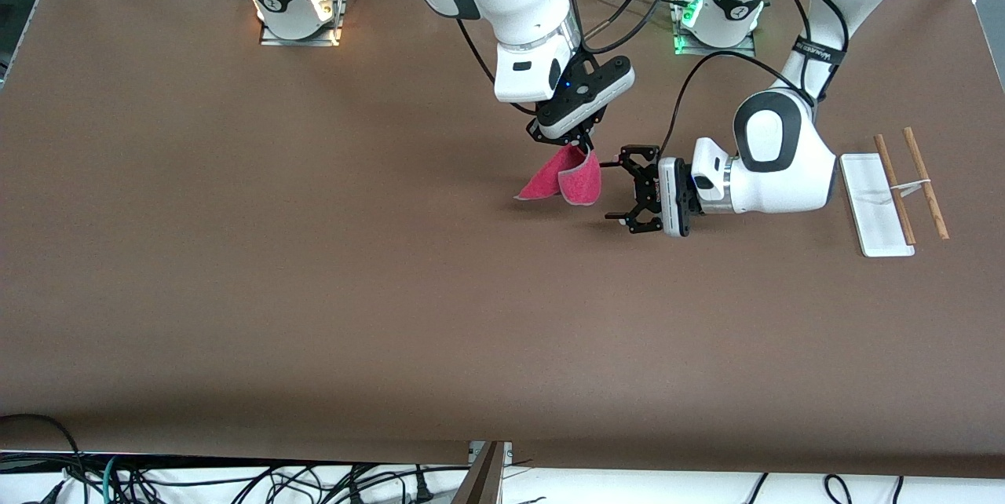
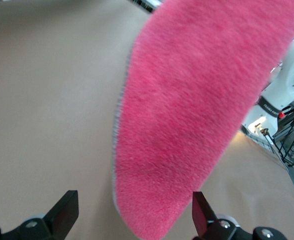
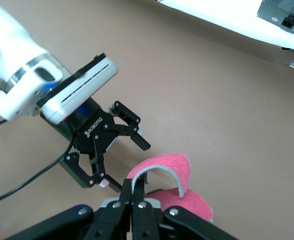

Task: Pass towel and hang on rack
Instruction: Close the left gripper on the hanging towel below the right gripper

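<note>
Pink-red and fuzzy, the towel (image 1: pixel 567 180) hangs folded from the right claw (image 1: pixel 579 144), whose fingers are pinched together on its upper edge above the middle of the desk (image 1: pixel 314 276). The cloth droops in two flaps, its pale grey edging curling outward, and its lowest corner hangs well clear of the desk surface. Just beside the towel, on the rack's side, the left claw (image 1: pixel 620 191) lies level with the hanging cloth, its fingers spread wide and pointing at it. In the left wrist view the towel (image 2: pixel 196 115) fills the space ahead of the spread fingertips (image 2: pixel 64 210) but does not yet sit between them. The rack (image 1: pixel 891 194) stands well apart from both claws, toward the left arm's end of the desk, with nothing on its wooden rods.

The handover step appears to be in hand. The next move likely calls for the left claw to advance until a flap lies between its fingers, close firmly, and only then for the right claw to let go.
</note>
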